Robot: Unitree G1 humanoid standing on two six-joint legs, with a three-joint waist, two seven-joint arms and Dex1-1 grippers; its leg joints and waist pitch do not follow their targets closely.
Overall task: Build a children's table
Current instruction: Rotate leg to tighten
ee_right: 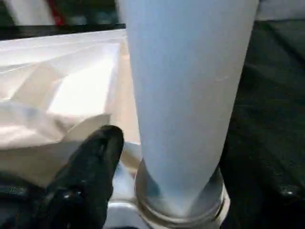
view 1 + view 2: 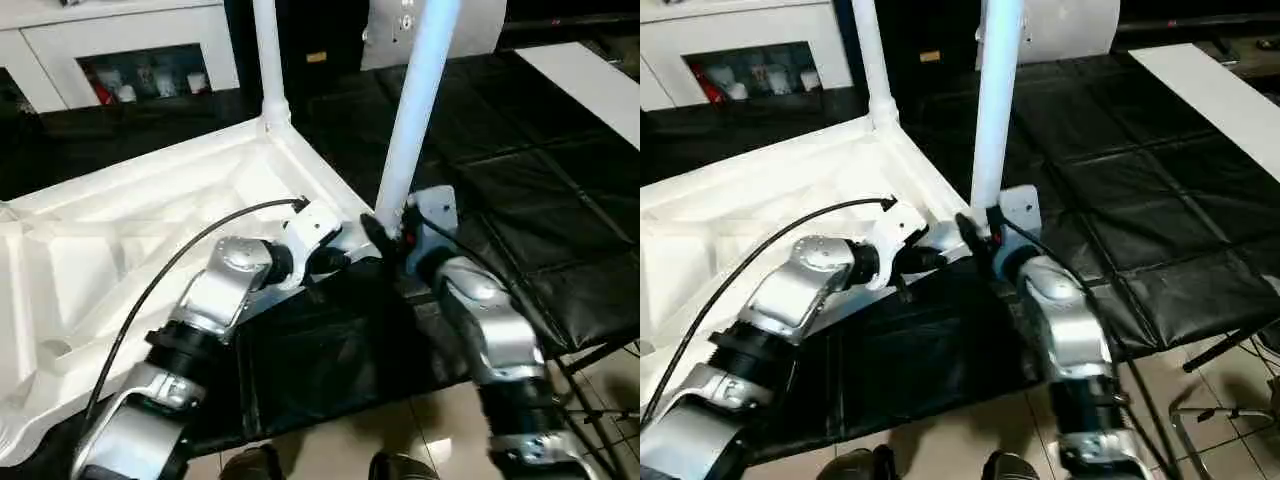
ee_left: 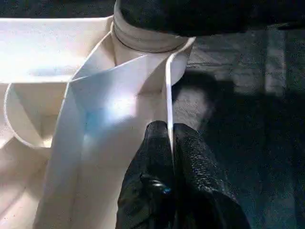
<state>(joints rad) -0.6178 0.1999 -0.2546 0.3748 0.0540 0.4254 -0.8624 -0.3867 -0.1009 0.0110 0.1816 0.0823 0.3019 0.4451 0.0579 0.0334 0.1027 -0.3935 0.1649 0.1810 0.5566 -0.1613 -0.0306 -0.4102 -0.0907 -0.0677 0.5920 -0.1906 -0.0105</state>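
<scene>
Left gripper (image 3: 171,157) is pinched tight on the thin side wall of the upturned tabletop (image 2: 120,250), near its right corner. Right gripper (image 2: 385,235) sits at the base of the leg (image 2: 410,120) standing in that near corner socket; I cannot tell whether its fingers have let go. Light, stiff, slick plastic, I'd judge: hold legs low, tabletop by its ribs.

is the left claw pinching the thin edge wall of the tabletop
Yes, the left claw has its two black fingers closed on the tabletop's thin upright rim.
</scene>
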